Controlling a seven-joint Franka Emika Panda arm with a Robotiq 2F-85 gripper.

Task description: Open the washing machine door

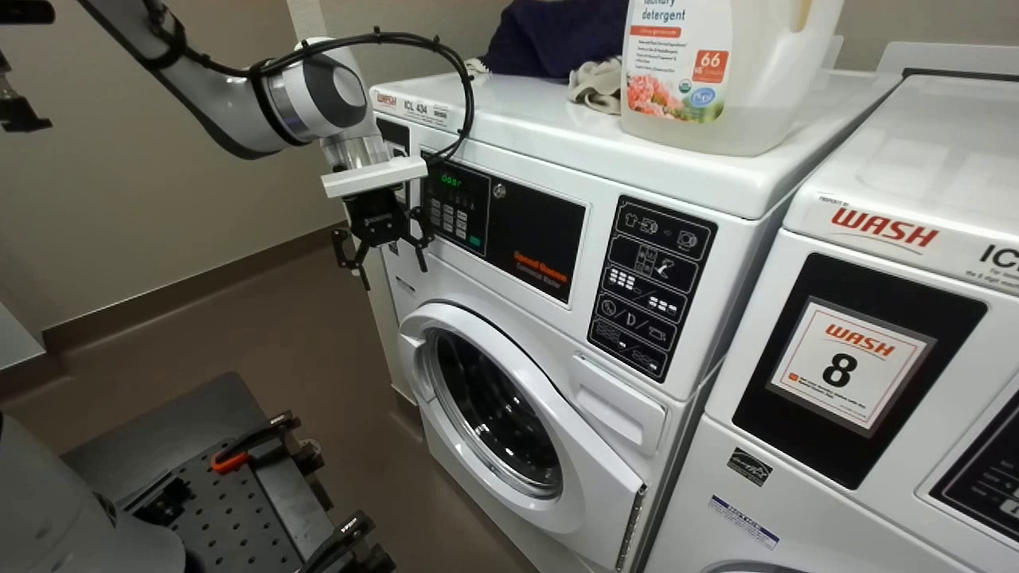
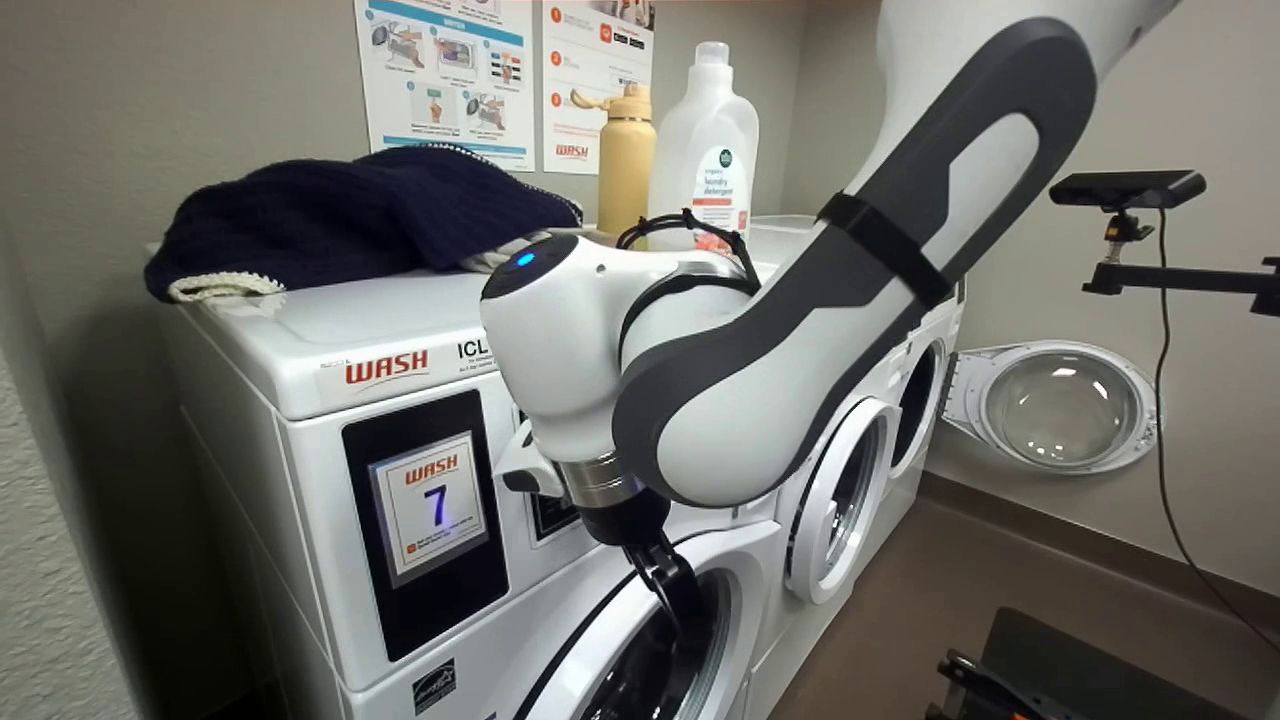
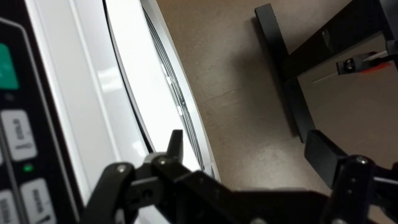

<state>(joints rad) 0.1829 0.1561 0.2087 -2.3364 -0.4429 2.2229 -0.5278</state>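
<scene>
The washing machine door (image 1: pixel 509 422) is seen on the lower front of the washing machine (image 1: pixel 525 318), below the dark control panel (image 1: pixel 517 231), and is set close against the machine's face; whether it is latched cannot be told. It is framed by a broad white rim (image 1: pixel 597 477), rounded on the left and drawn out to a straighter edge at the lower right, where a narrow metal strip (image 1: pixel 634 523) is shown. The glass window (image 1: pixel 493 410) is ringed in silver, is darkened almost to black, and is flecked with bright reflections. In the wrist view the door is shown nearly edge-on, and its white curve is parted from the machine's front by a thin dark line. In an exterior view the door is cut off at the bottom and partly covered by the arm (image 2: pixel 750 440). The gripper (image 1: pixel 395 274) is held above the door's upper left, near the control panel and apart from the door; it is released, its fingers (image 3: pixel 176 144) spread wide, and the brown floor (image 3: pixel 242 130) is seen between them in the wrist view. On the display (image 1: pixel 451 181), the word "door" is lit in green.
</scene>
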